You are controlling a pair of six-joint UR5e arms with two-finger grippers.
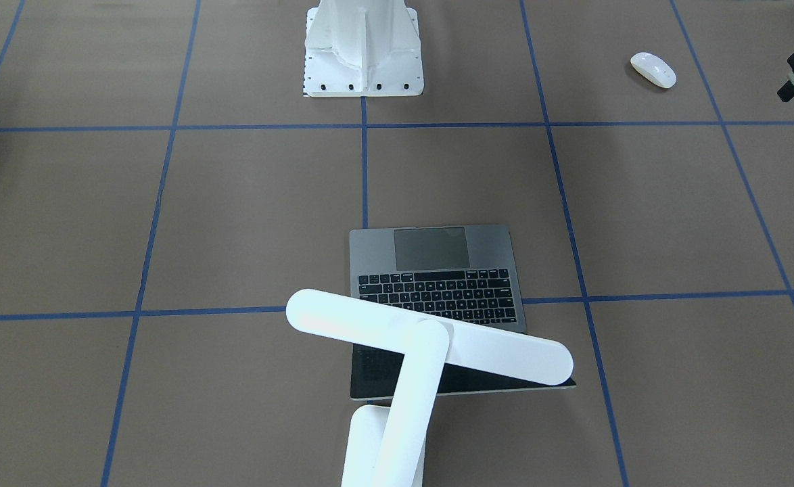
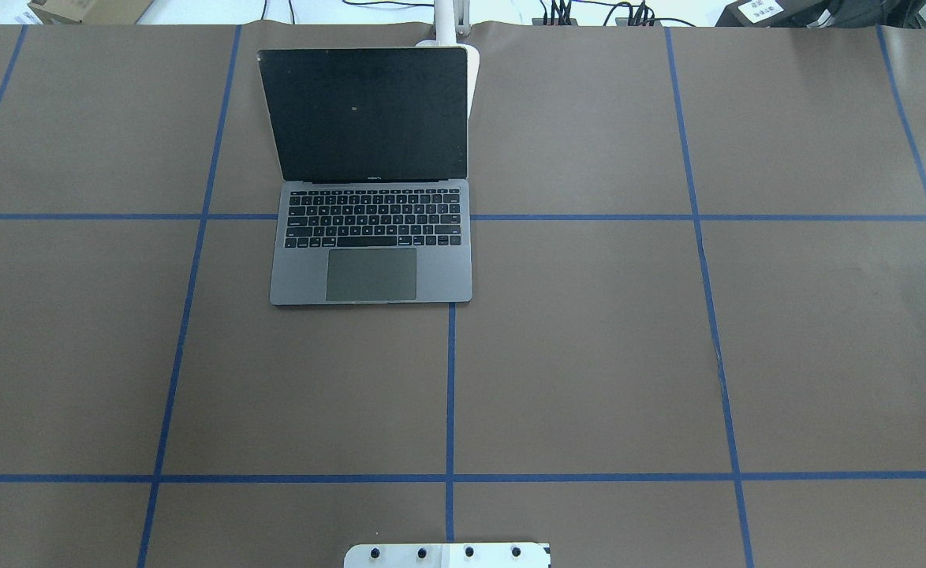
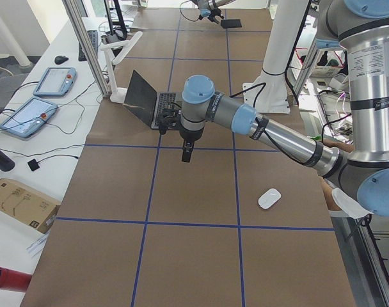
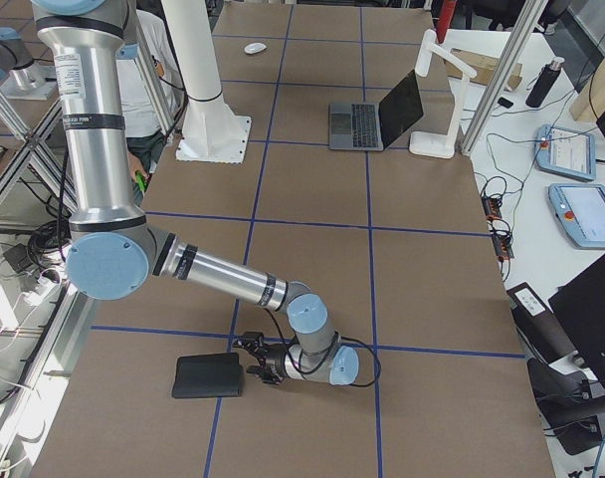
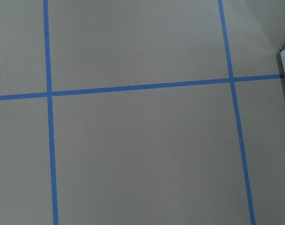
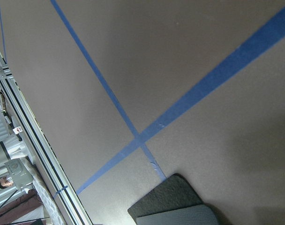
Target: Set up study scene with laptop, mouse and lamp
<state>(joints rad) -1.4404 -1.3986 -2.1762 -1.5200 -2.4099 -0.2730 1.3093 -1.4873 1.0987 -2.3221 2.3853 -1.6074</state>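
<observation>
The laptop (image 2: 371, 237) stands open on the table's far side, dark screen up; it also shows in the front view (image 1: 437, 277). The lamp (image 1: 431, 338) stands behind the laptop, its bar head over the screen's top edge. The mouse (image 1: 653, 70) lies on the robot's left, near the table's near edge. My left gripper (image 1: 790, 84) hangs above the table beside the mouse, cut off by the view's edge; I cannot tell if it is open or shut. My right gripper (image 4: 258, 370) is low, next to a black mat; it is open.
The white ribbed pedestal (image 1: 363, 51) with its bolted plate stands at the robot's base. A thin black mat (image 4: 208, 376) lies at the table's right end and shows in the right wrist view (image 6: 173, 206). Blue tape lines grid the brown table (image 2: 589, 355).
</observation>
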